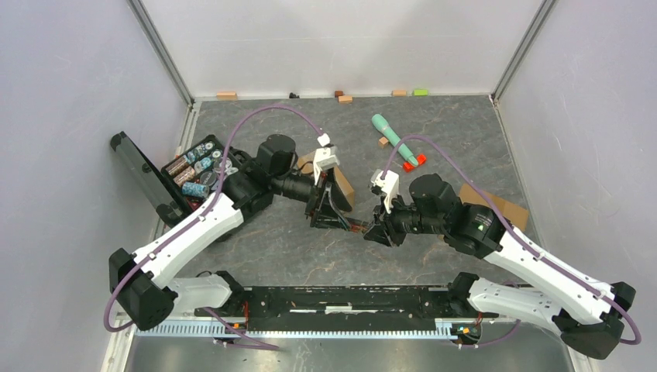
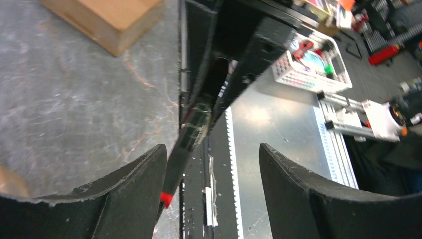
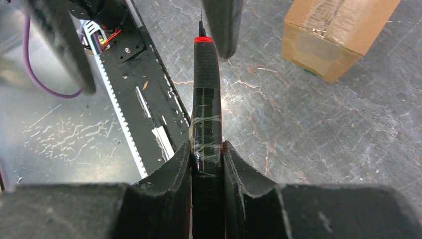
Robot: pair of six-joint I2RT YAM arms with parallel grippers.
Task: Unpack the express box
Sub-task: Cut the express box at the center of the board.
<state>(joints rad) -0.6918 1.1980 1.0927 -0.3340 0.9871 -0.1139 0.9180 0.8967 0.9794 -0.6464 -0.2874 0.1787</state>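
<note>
My right gripper is shut on a black cutter with a red tip, which points left, high over the table. The left gripper is open around that tip. The cutter lies against the inside of its left finger, and the other finger stands well apart. The brown express box sits on the table just behind the left gripper, its taped top facing up.
A second brown cardboard piece lies behind the right arm. An open black case of small parts stands at the left. A teal tool, a red item and small blocks lie at the back. The black rail runs along the near edge.
</note>
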